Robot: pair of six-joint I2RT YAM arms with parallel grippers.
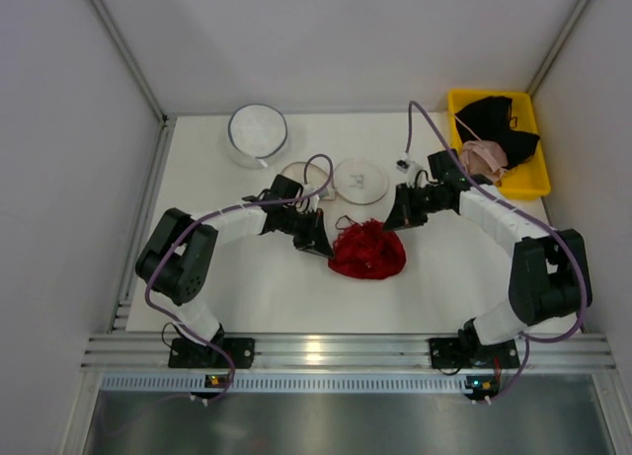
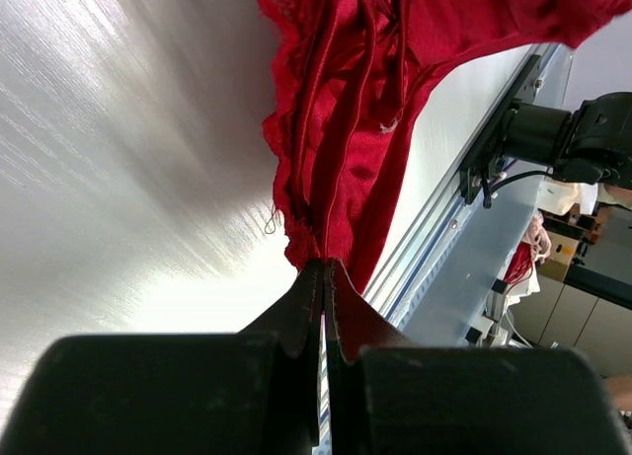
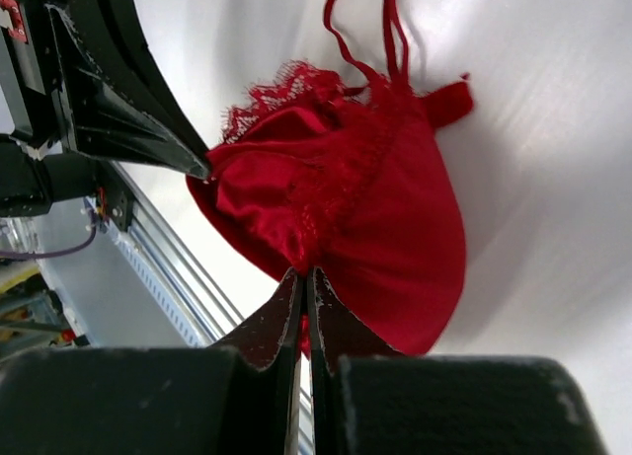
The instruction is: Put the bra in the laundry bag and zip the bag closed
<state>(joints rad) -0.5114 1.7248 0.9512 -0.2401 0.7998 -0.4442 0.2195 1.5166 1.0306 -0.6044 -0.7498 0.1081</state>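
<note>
The red lace bra (image 1: 367,251) is bunched in a heap at the middle of the white table, its thin straps trailing toward the back. My left gripper (image 1: 324,246) is shut on the bra's left edge; the left wrist view shows its fingertips (image 2: 324,265) pinching the red satin (image 2: 346,129). My right gripper (image 1: 392,221) is shut on the bra's upper right edge; the right wrist view shows its tips (image 3: 305,272) pinching the fabric (image 3: 375,208). The laundry bag (image 1: 360,179), a round white mesh pouch with a small dark mark, lies flat just behind the bra, between the two arms.
A larger round mesh bag with a dark rim (image 1: 259,131) stands at the back left. A yellow bin (image 1: 528,186) at the back right holds a black garment (image 1: 499,119) and a pale pink bra (image 1: 484,159). A pale round piece (image 1: 299,174) lies left of the pouch.
</note>
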